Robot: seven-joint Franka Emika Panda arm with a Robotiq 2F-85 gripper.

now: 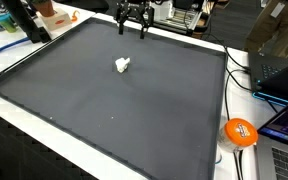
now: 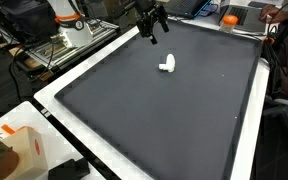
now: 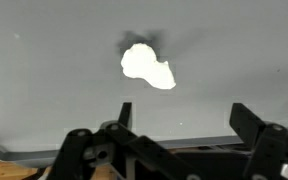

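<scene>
A small white lumpy object (image 1: pixel 122 65) (image 2: pixel 167 66) lies on the large dark grey mat (image 1: pixel 104 110) (image 2: pixel 184 120), toward its far end. My gripper (image 1: pixel 133 28) (image 2: pixel 151 32) hangs above the mat's far edge, behind the white object and well apart from it. In the wrist view the white object (image 3: pixel 147 66) sits beyond my gripper (image 3: pixel 183 112), whose two dark fingers stand wide apart with nothing between them. The gripper is open.
A jar with an orange lid and cables lie beside the mat near a laptop (image 1: pixel 284 75). Boxes and clutter stand behind the mat (image 1: pixel 54 15). A cardboard box (image 2: pixel 24 150) sits near the mat's corner. A person's hand (image 2: pixel 274 14) shows at the edge.
</scene>
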